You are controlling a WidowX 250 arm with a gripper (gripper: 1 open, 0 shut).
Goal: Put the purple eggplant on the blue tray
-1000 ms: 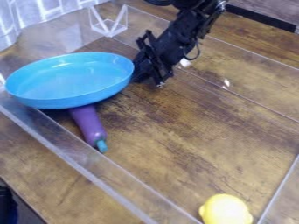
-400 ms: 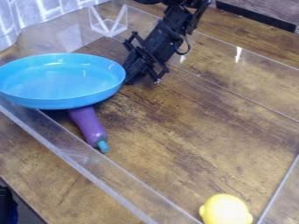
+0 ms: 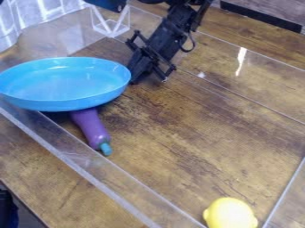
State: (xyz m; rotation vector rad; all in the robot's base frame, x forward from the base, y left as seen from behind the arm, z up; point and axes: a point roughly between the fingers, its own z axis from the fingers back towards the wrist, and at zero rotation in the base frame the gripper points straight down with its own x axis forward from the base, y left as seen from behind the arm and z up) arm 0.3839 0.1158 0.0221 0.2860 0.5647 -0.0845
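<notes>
The blue tray point(image 3: 60, 82) lies on the wooden table at the left. In front of it lies the purple eggplant point(image 3: 89, 126), on the table, teal tip toward the camera, its far end tucked under the tray's front rim. My black gripper point(image 3: 146, 69) reaches down from the top to the tray's right rim, well behind the eggplant. Its fingers look shut, and nothing shows between them. I cannot tell whether it touches the rim.
A yellow lemon point(image 3: 230, 214) sits at the bottom right. A low clear plastic wall point(image 3: 84, 174) runs along the table's front left edge, close to the eggplant. More clear plastic point(image 3: 113, 20) stands behind the tray.
The gripper has turned at the tray's right rim and its fingers have closed. The tray has slid a little to the left. The eggplant has not moved.
</notes>
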